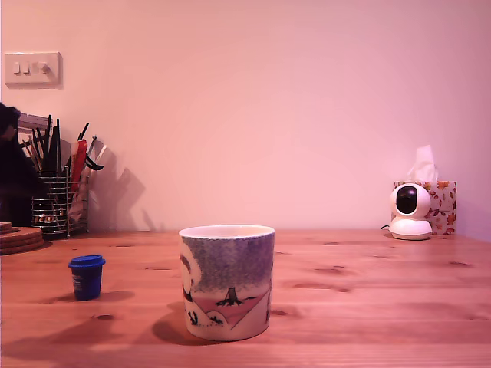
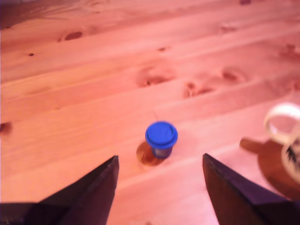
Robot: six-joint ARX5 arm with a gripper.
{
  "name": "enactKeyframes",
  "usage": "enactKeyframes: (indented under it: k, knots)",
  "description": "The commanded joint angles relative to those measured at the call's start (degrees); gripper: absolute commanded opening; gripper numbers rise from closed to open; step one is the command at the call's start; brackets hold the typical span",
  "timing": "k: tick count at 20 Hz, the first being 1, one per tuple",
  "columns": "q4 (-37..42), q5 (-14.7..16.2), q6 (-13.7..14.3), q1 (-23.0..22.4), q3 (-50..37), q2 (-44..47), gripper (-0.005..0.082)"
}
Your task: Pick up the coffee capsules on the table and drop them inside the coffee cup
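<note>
Right up front in the exterior view sits the coffee cup [image 1: 227, 281], with the blue capsule [image 1: 87, 276] standing apart toward that view's left. No brown pod shows. Your gripper [image 2: 160, 164] hangs left of the capsule, jaws part open and holding nothing. Watch the descent — come down off-centre and a finger [image 2: 93, 187] may tip the little pod, or it squirts out sideways on closing.

Gripper [image 2: 159, 161] aloft — jaws part open
</note>
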Motion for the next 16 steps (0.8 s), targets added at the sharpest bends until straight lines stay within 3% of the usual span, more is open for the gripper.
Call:
enactKeyframes:
  k: [1,11,16]
  knots:
    - [1.86,-0.24,1.14,-0.04,-1.7,0.31,0.0517]
    - [10.38,1.73,4.28,-0.04,-1.84,9.16,0.0517]
    - [16.81,2.43,4.28,0.28,-1.84,16.24,0.0517]
